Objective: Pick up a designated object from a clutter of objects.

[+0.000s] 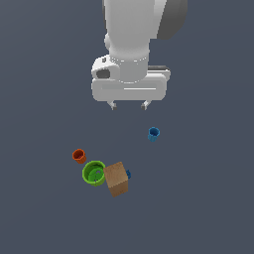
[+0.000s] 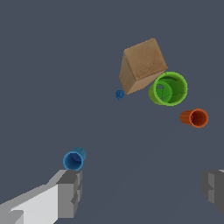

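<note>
1. Gripper (image 1: pixel 129 105): upper centre of the exterior view, raised well above the floor; fingers spread wide, holding nothing.
2. Designated blue cup (image 1: pixel 154 134): right of centre in the exterior view, standing alone, well apart from the cluster; in the wrist view at lower left (image 2: pixel 73 160), just beside one fingertip (image 2: pixel 70 192), not between the two.
3. Clutter, lower left of centre in the exterior view: orange cup (image 1: pixel 79 156), green cup (image 1: pixel 94 173) touching the tilted tan cube (image 1: pixel 116 178).
4. Second small blue item (image 1: pixel 128 174): tucked against the cube, possibly another cup; too small to confirm.
5. Risk: straight descent likely to land a finger on the cup rim and topple it; cause, cup off-centre from the open gap.
6. Risk: confusion with the second blue item.
</note>
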`<state>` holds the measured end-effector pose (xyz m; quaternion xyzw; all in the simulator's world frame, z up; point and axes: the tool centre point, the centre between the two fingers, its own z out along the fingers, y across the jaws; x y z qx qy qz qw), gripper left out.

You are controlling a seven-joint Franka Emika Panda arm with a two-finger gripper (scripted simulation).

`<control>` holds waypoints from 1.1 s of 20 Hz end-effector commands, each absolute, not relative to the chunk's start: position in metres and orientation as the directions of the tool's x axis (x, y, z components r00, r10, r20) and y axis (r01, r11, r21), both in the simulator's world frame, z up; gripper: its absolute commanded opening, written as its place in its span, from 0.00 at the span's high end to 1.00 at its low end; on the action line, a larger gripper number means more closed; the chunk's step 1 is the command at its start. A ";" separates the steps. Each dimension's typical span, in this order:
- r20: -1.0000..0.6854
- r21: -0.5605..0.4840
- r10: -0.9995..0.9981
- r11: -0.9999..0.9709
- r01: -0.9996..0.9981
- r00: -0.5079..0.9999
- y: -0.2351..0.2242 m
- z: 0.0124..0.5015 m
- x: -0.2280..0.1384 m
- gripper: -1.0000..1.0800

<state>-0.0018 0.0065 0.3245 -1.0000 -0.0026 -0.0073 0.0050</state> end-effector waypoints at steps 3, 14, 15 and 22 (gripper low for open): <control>0.018 -0.011 -0.003 -1.000 -0.002 1.000 0.004 0.325 -0.001 0.04; 0.046 -0.022 -0.073 -0.997 -0.072 0.996 -0.021 0.332 0.007 0.04; 0.046 -0.022 -0.075 -0.997 -0.074 0.996 -0.020 0.331 0.007 0.04; 0.041 -0.017 -0.108 -0.994 -0.107 0.993 -0.006 0.308 0.006 0.04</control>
